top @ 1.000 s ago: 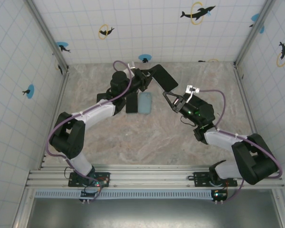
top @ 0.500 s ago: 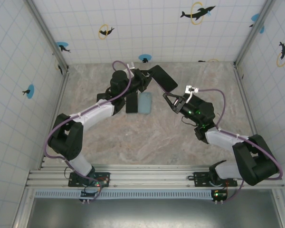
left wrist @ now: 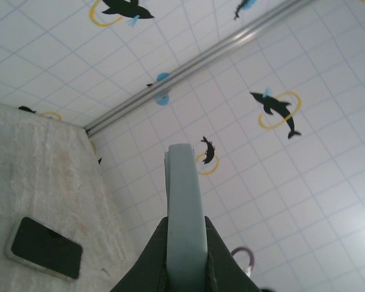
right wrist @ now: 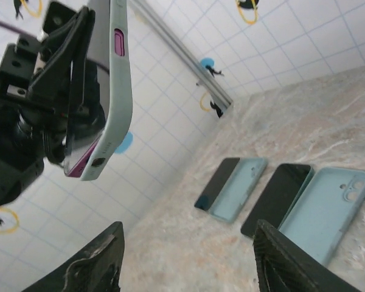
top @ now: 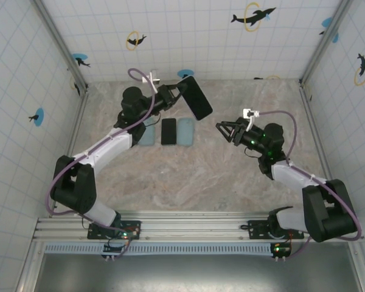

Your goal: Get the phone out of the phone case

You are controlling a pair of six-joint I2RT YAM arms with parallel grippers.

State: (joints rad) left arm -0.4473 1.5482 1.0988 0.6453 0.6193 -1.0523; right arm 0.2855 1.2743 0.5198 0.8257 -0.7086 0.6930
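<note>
One cased phone (top: pixel 196 97) aloft, pinched by left end effector (top: pixel 179 95) — right end effector (top: pixel 225 129) spread wide, near it

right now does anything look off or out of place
The cased phone in the left fingers is held tilted in the air, and in the right wrist view its pink edge seems to peek out of the pale case at the lower end. The black phone and empty case lie flat.

Marbled tabletop (top: pixel 188 176) enclosed by white tiled walls (top: pixel 188 42) dotted with dolphin stickers (top: pixel 252 16). Lying flat, a bare black handset (top: pixel 168 131) sits between a pale blue cover (top: pixel 185 131) and a second cover (top: pixel 147 135).
</note>
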